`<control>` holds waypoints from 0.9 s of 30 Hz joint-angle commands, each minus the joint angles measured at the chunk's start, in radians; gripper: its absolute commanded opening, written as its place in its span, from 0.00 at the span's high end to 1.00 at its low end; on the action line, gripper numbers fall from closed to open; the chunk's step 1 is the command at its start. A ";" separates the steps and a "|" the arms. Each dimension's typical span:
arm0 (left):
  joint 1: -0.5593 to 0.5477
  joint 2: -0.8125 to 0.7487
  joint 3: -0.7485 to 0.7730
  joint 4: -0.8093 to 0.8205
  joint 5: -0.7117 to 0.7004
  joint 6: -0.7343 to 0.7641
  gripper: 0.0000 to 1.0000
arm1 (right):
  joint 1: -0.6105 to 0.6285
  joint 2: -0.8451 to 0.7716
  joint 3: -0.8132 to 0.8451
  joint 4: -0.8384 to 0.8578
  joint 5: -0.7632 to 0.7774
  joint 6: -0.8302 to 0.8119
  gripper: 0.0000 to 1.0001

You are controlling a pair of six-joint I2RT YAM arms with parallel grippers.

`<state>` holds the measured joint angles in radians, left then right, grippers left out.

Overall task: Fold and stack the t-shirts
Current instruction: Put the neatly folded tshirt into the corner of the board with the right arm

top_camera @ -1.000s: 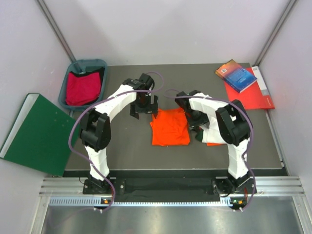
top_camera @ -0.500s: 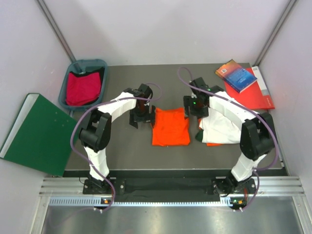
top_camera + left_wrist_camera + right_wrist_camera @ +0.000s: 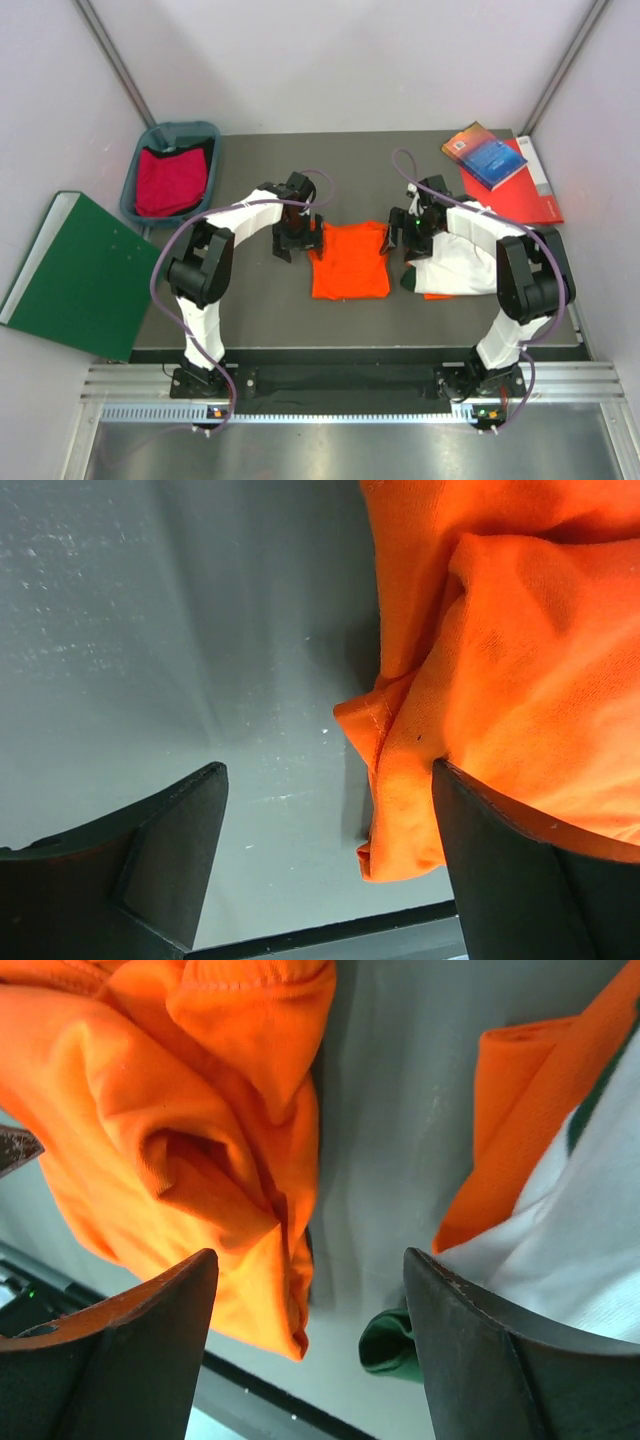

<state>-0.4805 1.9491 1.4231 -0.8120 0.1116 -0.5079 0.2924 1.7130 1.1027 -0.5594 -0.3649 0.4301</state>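
On a grey tabletop [image 3: 250,310], the left claw [image 3: 298,250] stood spread and empty at the left edge of a folded orange t-shirt [image 3: 350,262] lying mid-table. The right claw [image 3: 405,238], also spread, straddled the gap between that shirt and a pile [image 3: 570,1250] of white, orange and green shirts.

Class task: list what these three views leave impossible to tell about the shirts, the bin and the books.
- Top view: the right arm covers part of the pile of shirts; its count is unknown.
- Top view: the red shirt hides whatever lies under it in the bin.
- Top view: the titles on the books are too small.
- Left wrist view: the frame edge cuts off the orange shirt.
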 commanded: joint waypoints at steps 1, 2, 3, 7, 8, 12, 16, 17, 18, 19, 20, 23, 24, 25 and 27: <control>0.002 -0.006 0.011 0.024 -0.003 -0.030 0.13 | 0.007 -0.016 0.057 -0.002 -0.060 -0.025 0.25; 0.000 -0.006 0.010 0.024 -0.006 -0.034 0.14 | 0.007 -0.036 0.054 -0.002 -0.063 -0.031 0.25; 0.000 -0.004 0.008 0.028 -0.003 -0.035 0.15 | 0.005 -0.041 0.048 -0.002 -0.062 -0.042 0.25; -0.001 0.008 0.013 0.030 0.002 -0.047 0.17 | 0.008 -0.004 0.045 0.024 -0.100 -0.054 0.25; -0.003 0.013 0.014 0.030 0.003 -0.049 0.17 | 0.008 0.014 0.040 0.038 -0.104 -0.050 0.25; -0.006 0.013 0.014 0.027 0.000 -0.055 0.17 | 0.016 0.083 0.037 0.064 -0.111 -0.050 0.25; -0.007 0.011 0.014 0.024 -0.003 -0.060 0.18 | 0.031 0.161 0.057 0.082 -0.124 -0.053 0.25; -0.009 0.010 0.013 0.024 -0.004 -0.061 0.18 | 0.037 0.186 0.066 0.082 -0.124 -0.051 0.25; -0.010 0.008 0.013 0.022 -0.007 -0.061 0.18 | 0.045 0.198 0.086 0.081 -0.120 -0.053 0.25; -0.010 0.011 0.014 0.020 -0.007 -0.063 0.18 | 0.057 0.223 0.095 0.076 -0.114 -0.053 0.25; -0.010 0.011 0.013 0.020 -0.007 -0.063 0.18 | 0.068 0.232 0.108 0.075 -0.112 -0.054 0.26; -0.010 0.008 0.010 0.019 -0.012 -0.064 0.18 | 0.105 0.273 0.166 0.061 -0.106 -0.062 0.39; -0.012 0.008 0.010 0.019 -0.012 -0.064 0.18 | 0.117 0.284 0.180 0.052 -0.108 -0.070 0.46; -0.010 0.010 0.008 0.017 -0.012 -0.064 0.18 | 0.134 0.302 0.193 0.041 -0.106 -0.076 0.52; -0.012 0.008 0.011 0.016 -0.012 -0.064 0.18 | 0.152 0.315 0.226 -0.008 -0.094 -0.091 0.71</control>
<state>-0.4873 1.9598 1.4231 -0.8101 0.1108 -0.5568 0.3855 1.9617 1.2774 -0.5259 -0.5156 0.3885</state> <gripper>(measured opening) 0.825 0.468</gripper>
